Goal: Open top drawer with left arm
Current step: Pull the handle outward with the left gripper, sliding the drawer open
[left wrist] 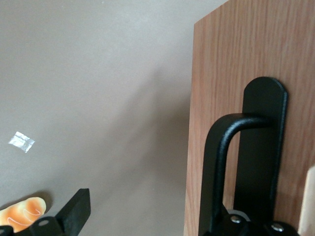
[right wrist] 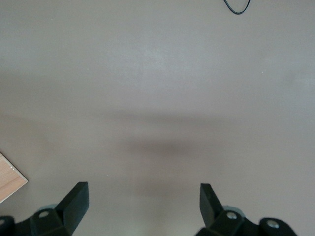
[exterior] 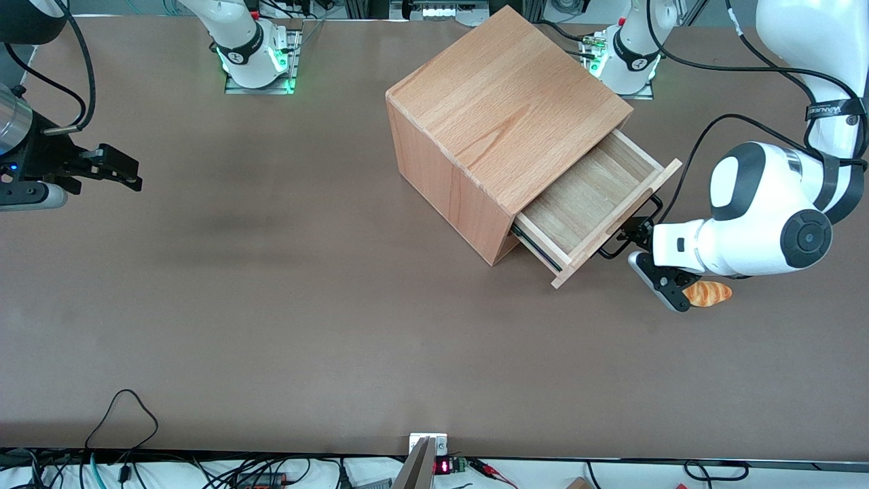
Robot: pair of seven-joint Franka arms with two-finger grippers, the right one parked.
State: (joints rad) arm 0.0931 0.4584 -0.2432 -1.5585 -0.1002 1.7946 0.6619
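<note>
Drawer-opening is nearing completion as the top drawer (exterior: 589, 201) is standing well out of the casing (exterior: 499, 115), the left arm's gripper (exterior: 646, 257) hovering wide-jawed at its handle (left wrist: 222, 167).

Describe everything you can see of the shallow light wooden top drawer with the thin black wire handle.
The shallow light beech-wood top drawer stands pulled well out of the large beech cube casing, level, its pale plain inside bare. Its flat front panel faces the working arm's end of the table and carries a thin black U-shaped wire handle on a black mounting plate. The left arm's white-bodied gripper with black fingers sits open at the handle, one finger hooked inside its loop.
</note>
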